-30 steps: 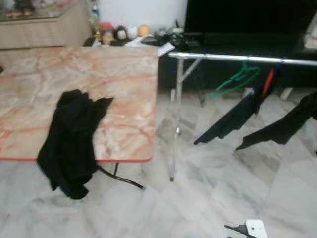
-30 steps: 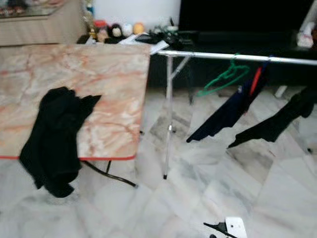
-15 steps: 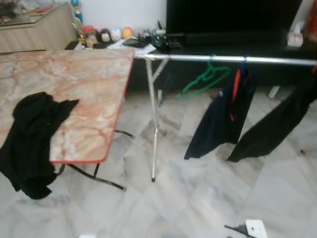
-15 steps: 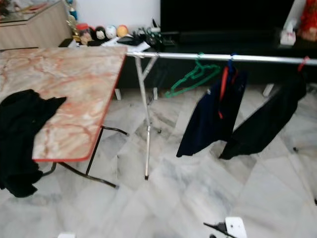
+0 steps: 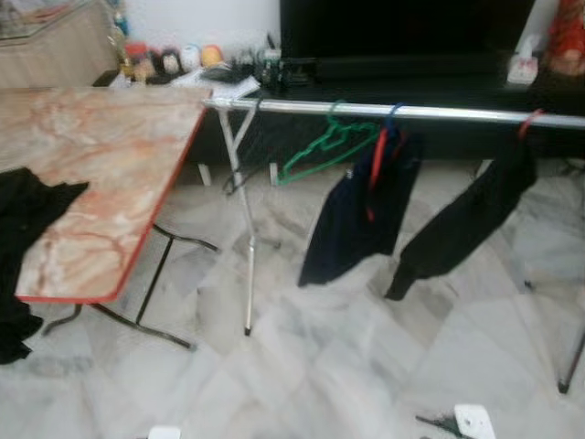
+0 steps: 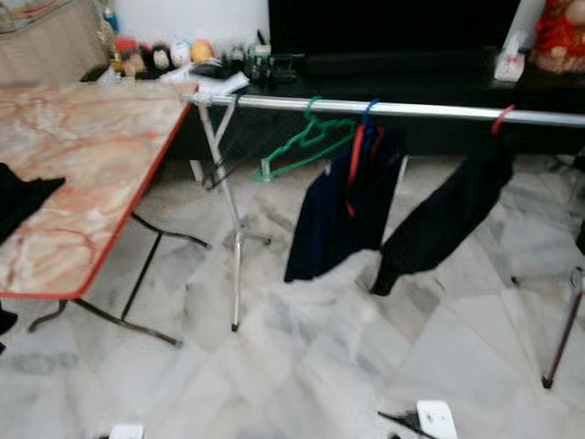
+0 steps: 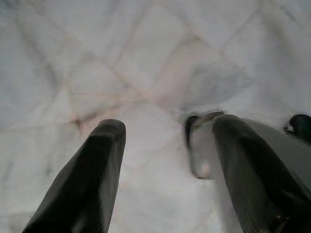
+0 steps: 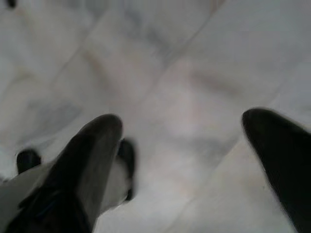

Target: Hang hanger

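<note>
A silver clothes rail (image 5: 430,112) runs across the middle of the room. On it hang an empty green hanger (image 5: 320,152), a navy garment (image 5: 358,219) on a blue and red hanger, and a black garment (image 5: 466,219) on a red hanger. Another black garment (image 5: 26,224) lies over the edge of the marble-patterned table (image 5: 110,155) at the left. My left gripper (image 7: 165,141) hangs open above the floor tiles, nothing between its fingers. My right gripper (image 8: 187,141) is open too, likewise over bare floor.
The rack's near leg (image 5: 248,265) stands beside the table's black folding legs (image 5: 151,293); another leg (image 5: 571,361) is at the far right. A dark low cabinet (image 5: 411,55) with small figures (image 5: 169,59) lines the back wall. Marble floor lies before the rack.
The whole picture has swung to the right: the table slid toward the left edge and the rail with its clothes now sits in the middle. The hanging garments hang straighter than before.
</note>
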Robot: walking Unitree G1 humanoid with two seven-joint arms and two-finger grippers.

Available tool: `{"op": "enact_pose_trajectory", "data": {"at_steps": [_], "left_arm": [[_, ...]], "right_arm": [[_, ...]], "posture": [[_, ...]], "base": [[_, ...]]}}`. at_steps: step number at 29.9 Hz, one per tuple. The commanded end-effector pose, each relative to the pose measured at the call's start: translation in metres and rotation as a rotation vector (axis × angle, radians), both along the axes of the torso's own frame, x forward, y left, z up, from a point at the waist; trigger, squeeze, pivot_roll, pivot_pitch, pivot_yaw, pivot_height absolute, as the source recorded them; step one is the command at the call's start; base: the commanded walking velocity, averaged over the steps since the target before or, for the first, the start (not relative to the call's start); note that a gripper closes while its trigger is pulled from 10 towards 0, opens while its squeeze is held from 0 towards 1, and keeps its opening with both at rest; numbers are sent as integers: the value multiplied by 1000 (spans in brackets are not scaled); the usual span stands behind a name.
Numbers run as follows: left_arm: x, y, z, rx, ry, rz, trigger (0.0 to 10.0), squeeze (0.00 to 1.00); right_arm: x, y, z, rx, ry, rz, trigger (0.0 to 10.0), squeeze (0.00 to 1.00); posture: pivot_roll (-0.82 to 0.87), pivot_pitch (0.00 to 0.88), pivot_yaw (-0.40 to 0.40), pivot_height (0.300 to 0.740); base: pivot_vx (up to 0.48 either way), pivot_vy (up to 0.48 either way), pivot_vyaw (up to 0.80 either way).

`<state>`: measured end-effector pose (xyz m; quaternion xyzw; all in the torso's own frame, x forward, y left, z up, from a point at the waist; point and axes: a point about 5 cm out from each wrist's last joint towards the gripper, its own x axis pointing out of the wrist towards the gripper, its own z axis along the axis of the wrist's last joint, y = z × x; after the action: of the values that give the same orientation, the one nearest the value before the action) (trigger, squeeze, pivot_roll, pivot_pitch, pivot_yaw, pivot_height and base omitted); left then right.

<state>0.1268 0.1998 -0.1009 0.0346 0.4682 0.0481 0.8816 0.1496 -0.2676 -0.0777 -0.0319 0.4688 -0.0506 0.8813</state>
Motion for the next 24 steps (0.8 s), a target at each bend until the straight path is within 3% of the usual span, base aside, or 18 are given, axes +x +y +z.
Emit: {"op": "enact_pose_trajectory", "data": {"at_steps": [1, 10, 24], "left_arm": [[-5, 13, 1, 25, 4, 31, 10000, 0], [15, 12, 8, 23, -66, 40, 10000, 0], [15, 12, 8, 21, -62, 41, 10000, 0]], "right_arm": [[-6, 9, -5, 32, 22, -4, 10000, 0], [-5, 10, -5, 33, 23, -6, 10000, 0], [-6, 11, -6, 41, 19, -12, 10000, 0]], "posture": [[-98, 0, 40, 740], [-97, 0, 43, 740], [-96, 0, 51, 740]], "base": [[0, 0, -781], [0, 0, -777], [0, 0, -775]]}}
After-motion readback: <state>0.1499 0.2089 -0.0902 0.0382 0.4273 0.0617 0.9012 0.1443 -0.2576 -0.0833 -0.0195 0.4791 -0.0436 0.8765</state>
